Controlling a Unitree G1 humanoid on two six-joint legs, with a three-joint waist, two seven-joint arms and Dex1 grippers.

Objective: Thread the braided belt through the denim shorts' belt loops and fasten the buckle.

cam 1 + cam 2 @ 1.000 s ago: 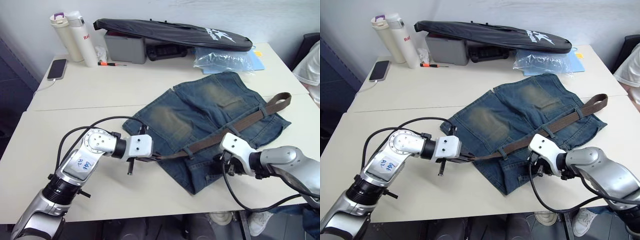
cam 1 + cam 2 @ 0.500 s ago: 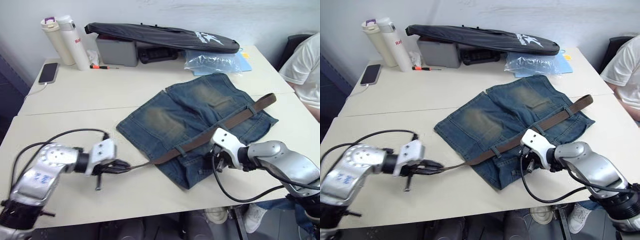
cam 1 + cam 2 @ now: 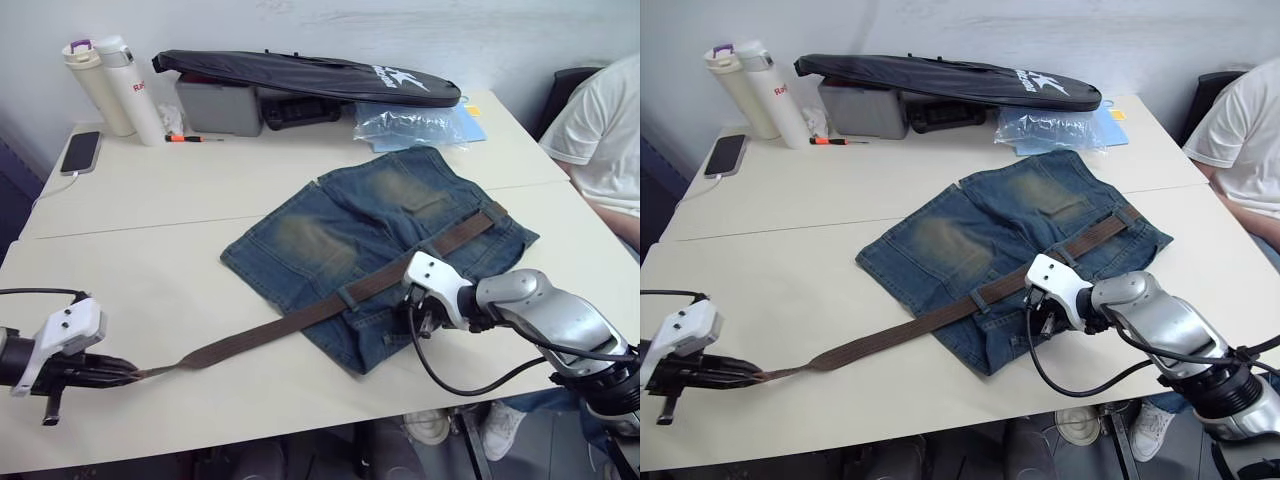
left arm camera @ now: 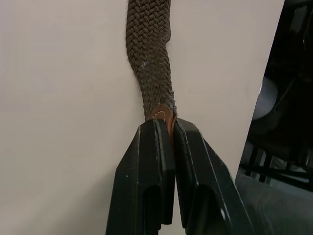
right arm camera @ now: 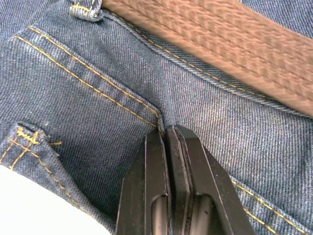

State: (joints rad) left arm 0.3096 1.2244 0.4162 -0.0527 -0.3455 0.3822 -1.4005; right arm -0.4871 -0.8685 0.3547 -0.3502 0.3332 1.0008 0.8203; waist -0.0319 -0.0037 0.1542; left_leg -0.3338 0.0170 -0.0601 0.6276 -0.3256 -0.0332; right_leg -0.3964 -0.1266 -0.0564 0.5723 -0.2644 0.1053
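On the near white table (image 3: 180, 250), the denim shorts (image 3: 375, 235) are spread flat, waistband toward the robot, with two lighter worn patches facing up. The braided belt (image 3: 300, 318) is laid along the waistband, passed under at least one of the belt loops (image 3: 347, 296), and is stretched out from the shorts' left edge across the bare tabletop toward the robot's left. Its leather-tipped end is clamped between the closed fingers of the left gripper (image 4: 166, 128), low over the table near the front left corner; the brown tip is seen pinched between the two black pads in the left wrist view. The right gripper (image 5: 166, 132) is pinched tight on a fold of the denim just below the waistband, with the belt lying just beyond its fingertips. The buckle cannot be made out.

At the far edge of the tables are set a long black zipped bag (image 3: 300, 72) over a grey case (image 3: 218, 105), two pale flasks (image 3: 115, 85), a phone (image 3: 78, 152) and a clear plastic bag (image 3: 405, 125). A person's white sleeve (image 3: 595, 120) is seen at the right.
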